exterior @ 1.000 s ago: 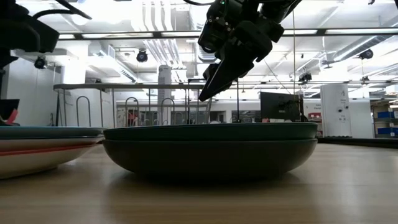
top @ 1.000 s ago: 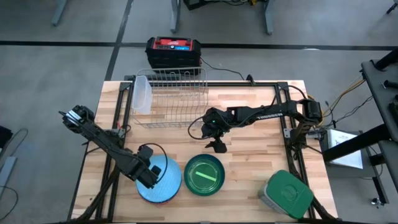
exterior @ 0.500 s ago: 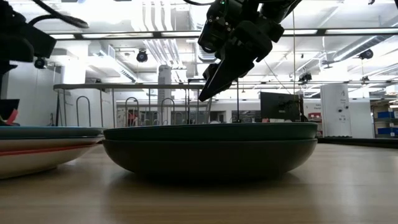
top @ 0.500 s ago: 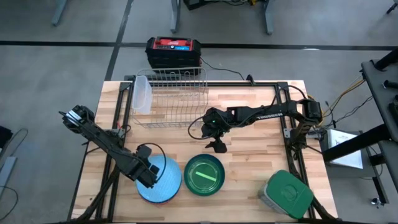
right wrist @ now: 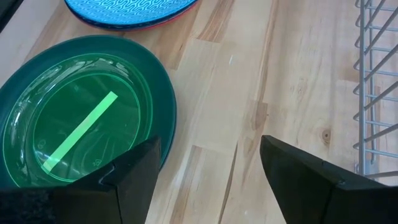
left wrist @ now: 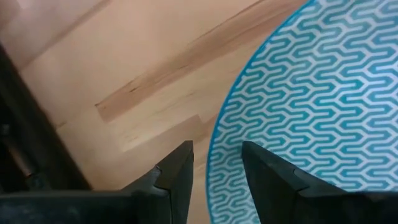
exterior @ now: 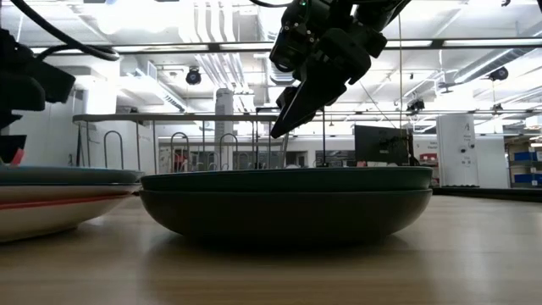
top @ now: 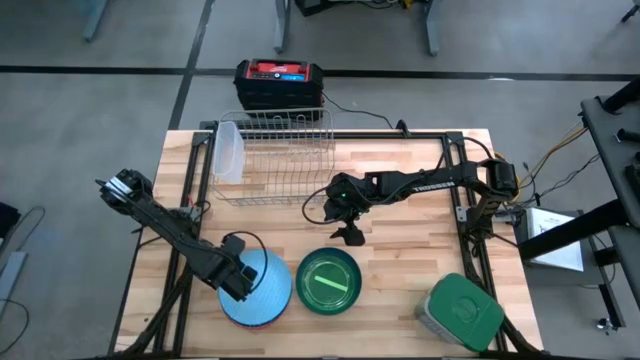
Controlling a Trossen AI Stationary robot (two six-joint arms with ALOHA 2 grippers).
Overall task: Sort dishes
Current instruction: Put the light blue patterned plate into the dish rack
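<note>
I count two groups of dishes on my bench [top: 400, 200]. One is a stack of plates [top: 262, 290] near the front edge, left of centre, topped by a light blue plate with a zigzag pattern; under it the low view shows a dark rim, a white layer and a reddish line, but I cannot tell how many plates that makes. The other is a pile of nested dark green dishes [top: 329, 281] just beside the stack on its right, lying flat and open side up, with a deep green inside crossed by one bright stripe that runs slantwise. All these dishes are round and lie level, so none has a long axis to speak of.

One wire rack [top: 272, 155] stands at the back of the bench, with a single pale translucent piece [top: 228, 152] upright on edge at its left end. One grey container with a green lid [top: 461, 311] sits at the front right corner. One dark box with a red top [top: 279, 83] lies on the floor behind the bench.

My left tool [top: 237, 281] is low at the stack's left rim, its fingers [left wrist: 176, 174] narrowly parted with the blue plate's edge between them. My right tool [top: 349, 234] hangs above the bench behind the green dishes, its fingers [right wrist: 134, 174] spread wide and holding nothing.
</note>
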